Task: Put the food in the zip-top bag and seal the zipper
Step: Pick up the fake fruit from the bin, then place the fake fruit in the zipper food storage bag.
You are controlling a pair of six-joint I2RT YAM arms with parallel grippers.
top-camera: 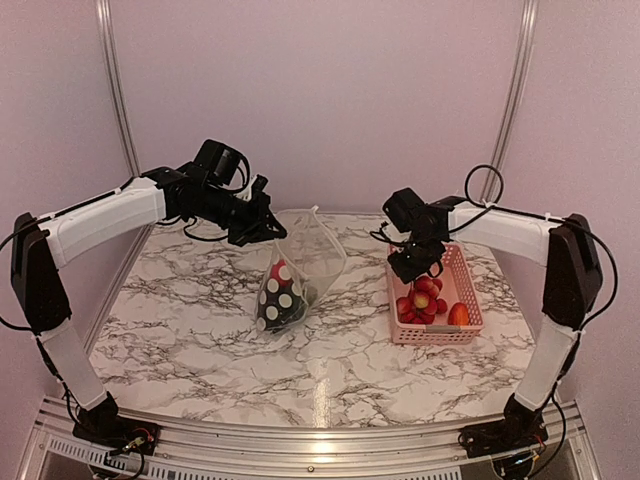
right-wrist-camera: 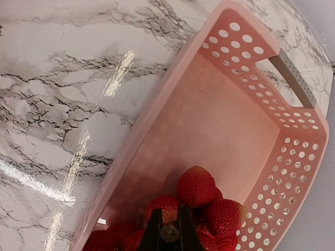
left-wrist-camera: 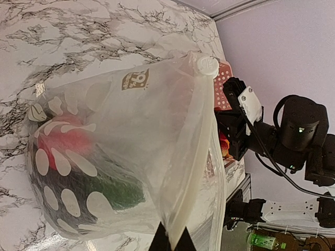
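Note:
The zip-top bag (top-camera: 305,262) stands on the table with its mouth held up. My left gripper (top-camera: 262,226) is shut on the whitish zipper (left-wrist-camera: 196,157) at the mouth edge, fingertips (left-wrist-camera: 172,241) pinching the strip. Through the dotted bag wall (left-wrist-camera: 131,120) show a red tomato (left-wrist-camera: 65,144) and a green piece (left-wrist-camera: 112,191). My right gripper (top-camera: 420,268) is down in the pink basket (top-camera: 470,292), shut (right-wrist-camera: 169,232) on the brown stem of a bunch of lychees (right-wrist-camera: 196,185). An orange-red piece (top-camera: 459,314) lies at the basket's near end.
The basket's far half (right-wrist-camera: 246,120) holds nothing, and its slotted walls rise on both sides of my right fingers. Marble tabletop (top-camera: 200,330) stretches in front of the bag. The right arm (left-wrist-camera: 293,136) shows beyond the bag in the left wrist view.

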